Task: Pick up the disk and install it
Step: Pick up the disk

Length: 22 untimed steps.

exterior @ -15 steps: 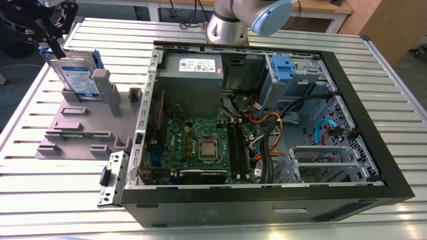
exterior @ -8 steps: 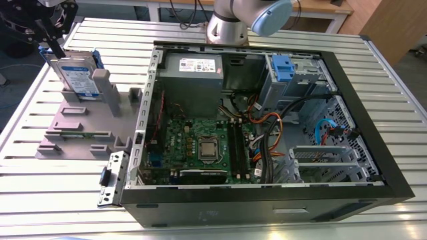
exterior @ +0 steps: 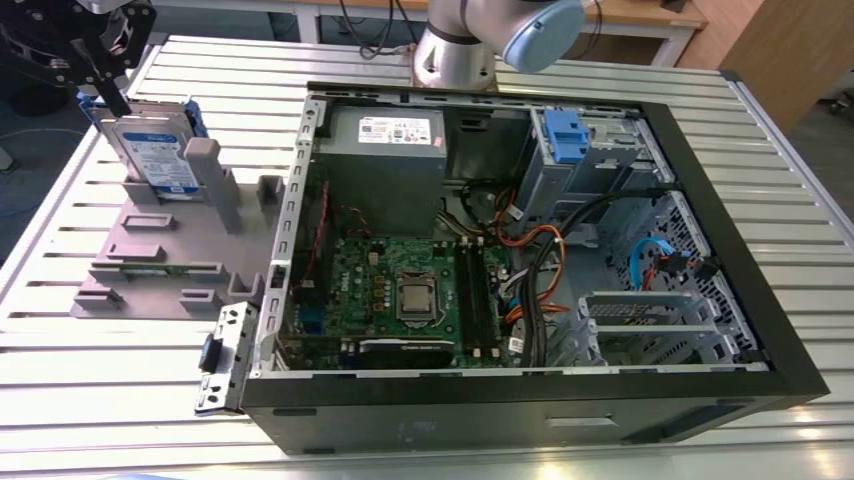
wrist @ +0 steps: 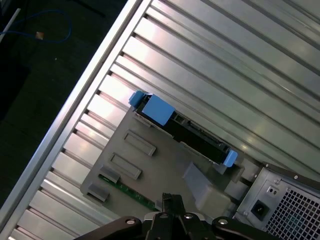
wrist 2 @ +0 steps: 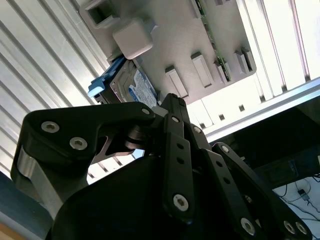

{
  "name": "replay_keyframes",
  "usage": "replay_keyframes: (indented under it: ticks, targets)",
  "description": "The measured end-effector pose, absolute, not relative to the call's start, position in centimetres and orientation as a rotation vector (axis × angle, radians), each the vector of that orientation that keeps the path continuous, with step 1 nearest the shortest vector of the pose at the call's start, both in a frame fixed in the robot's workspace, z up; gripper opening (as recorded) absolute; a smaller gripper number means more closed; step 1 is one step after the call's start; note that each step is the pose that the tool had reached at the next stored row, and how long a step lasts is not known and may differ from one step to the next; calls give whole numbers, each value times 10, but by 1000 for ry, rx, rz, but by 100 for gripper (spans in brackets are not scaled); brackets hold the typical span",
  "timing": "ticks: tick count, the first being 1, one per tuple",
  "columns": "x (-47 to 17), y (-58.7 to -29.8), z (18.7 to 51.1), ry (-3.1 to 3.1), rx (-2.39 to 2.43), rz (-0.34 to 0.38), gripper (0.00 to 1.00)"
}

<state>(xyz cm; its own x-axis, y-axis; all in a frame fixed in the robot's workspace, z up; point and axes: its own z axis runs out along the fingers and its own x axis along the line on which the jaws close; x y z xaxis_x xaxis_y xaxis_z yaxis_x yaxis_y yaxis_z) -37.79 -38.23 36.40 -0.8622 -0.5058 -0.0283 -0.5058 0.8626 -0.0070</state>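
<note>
Silver disk [exterior: 151, 150] stands up in the grey stand [exterior: 147, 255], beside the computer [exterior: 534, 405]. The gripper [exterior: 115, 100] hangs just over it, pinched closed on nothing (so it seems). Coming down closed, it could bump the disk and tip it.

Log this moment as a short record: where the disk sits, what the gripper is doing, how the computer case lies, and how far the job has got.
disk: standing on edge in the grey stand, blue bracket around it
stand: on the slatted table, at the exterior view's left of the computer case
gripper: shut, holding nothing, close over the disk's top edge
computer case: lying on its side, open, motherboard showing
progress: disk not yet picked up, not installed
</note>
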Motion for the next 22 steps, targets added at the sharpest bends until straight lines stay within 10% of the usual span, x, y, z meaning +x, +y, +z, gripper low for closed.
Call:
replay_keyframes:
  ticks: [22]
  targets:
    - [-378, -382, 364, 2989, -869, 2, 11]
